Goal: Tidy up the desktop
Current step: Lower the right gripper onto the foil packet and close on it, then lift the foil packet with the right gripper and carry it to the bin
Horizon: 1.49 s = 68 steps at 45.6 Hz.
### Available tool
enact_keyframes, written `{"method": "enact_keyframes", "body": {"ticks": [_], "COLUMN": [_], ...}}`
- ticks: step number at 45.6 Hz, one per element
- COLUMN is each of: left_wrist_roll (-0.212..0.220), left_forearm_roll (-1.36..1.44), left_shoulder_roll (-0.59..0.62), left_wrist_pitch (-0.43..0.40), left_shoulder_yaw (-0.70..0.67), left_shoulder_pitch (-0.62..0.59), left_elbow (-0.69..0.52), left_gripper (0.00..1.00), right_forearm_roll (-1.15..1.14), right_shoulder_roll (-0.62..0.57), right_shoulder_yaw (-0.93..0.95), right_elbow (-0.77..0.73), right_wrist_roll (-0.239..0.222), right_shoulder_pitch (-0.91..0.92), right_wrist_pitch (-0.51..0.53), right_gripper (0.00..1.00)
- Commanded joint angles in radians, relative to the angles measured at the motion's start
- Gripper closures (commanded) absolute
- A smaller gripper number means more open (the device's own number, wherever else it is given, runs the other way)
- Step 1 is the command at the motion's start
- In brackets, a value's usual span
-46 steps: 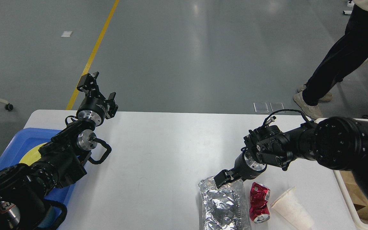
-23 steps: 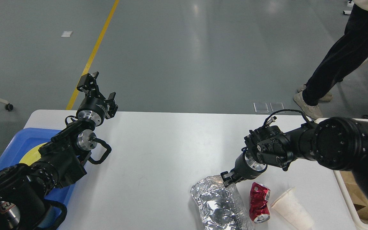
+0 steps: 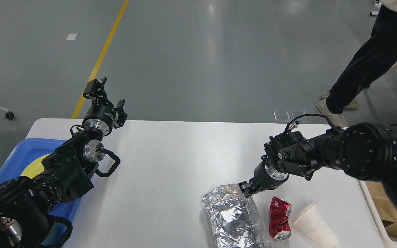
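In the head view, the desktop (image 3: 171, 162) fills the lower middle, from about 9 o'clock to 3 o'clock. At 8 o'clock a blue tray (image 3: 19, 151) sits at its left edge; inside I see something yellow (image 3: 38, 165), but my left arm covers most of it, so I cannot tell what it is. At 4 o'clock, past the right edge of the desktop, a cream bin (image 3: 374, 210) is cut by the picture border and hidden by my right arm; its contents are hard to make out.

My left gripper (image 3: 106, 92) is raised at 10 o'clock over the far left corner, fingers apart, holding nothing. My right gripper (image 3: 246, 188) is at 5 o'clock and is closed on the top edge of a crumpled silver foil bag (image 3: 231, 217), which lies on the desktop with its lower end cut off. Just right of the bag lies a crushed red can (image 3: 280, 218), and next to that a white paper cup (image 3: 314, 225) on its side.
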Motion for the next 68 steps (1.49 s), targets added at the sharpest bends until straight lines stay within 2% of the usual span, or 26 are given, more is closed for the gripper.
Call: {"method": "enact_keyframes", "body": {"ticks": [1, 6, 19, 33, 41, 56, 68], "left_wrist_roll": [-0.001, -0.001, -0.001, 0.0, -0.001, -0.001, 0.0], "left_forearm_roll": [0.0, 0.0, 0.0, 0.0, 0.0, 0.0, 0.0], "left_shoulder_roll": [0.001, -0.001, 0.001, -0.001, 0.001, -0.001, -0.001], "left_wrist_pitch": [0.0, 0.0, 0.0, 0.0, -0.001, -0.001, 0.0], "left_shoulder_yaw": [0.001, -0.001, 0.001, 0.001, 0.001, 0.001, 0.001], "left_shoulder_pitch": [0.0, 0.0, 0.0, 0.0, 0.0, 0.0, 0.0], "left_elbow": [0.0, 0.0, -0.001, -0.001, 0.0, -0.001, 0.0], "left_gripper": [0.04, 0.04, 0.04, 0.04, 0.04, 0.04, 0.04], "right_forearm_roll": [0.03, 0.066, 0.125, 0.148, 0.202, 0.205, 0.206], "right_shoulder_roll": [-0.015, -0.027, -0.072, -0.124, -0.202, -0.286, -0.377], "right_shoulder_yaw": [0.0, -0.008, 0.001, 0.008, -0.011, -0.101, -0.18], "right_elbow": [0.01, 0.01, 0.01, 0.005, 0.003, -0.012, -0.121], "right_wrist_roll": [0.005, 0.003, 0.006, 0.009, 0.008, 0.006, 0.003], "right_shoulder_pitch": [0.029, 0.049, 0.138, 0.311, 0.442, 0.531, 0.508], "right_wrist_pitch": [0.006, 0.041, 0.208, 0.391, 0.467, 0.469, 0.452], "right_gripper": [1.0, 1.0, 1.0, 1.0, 1.0, 1.0, 1.0]}}
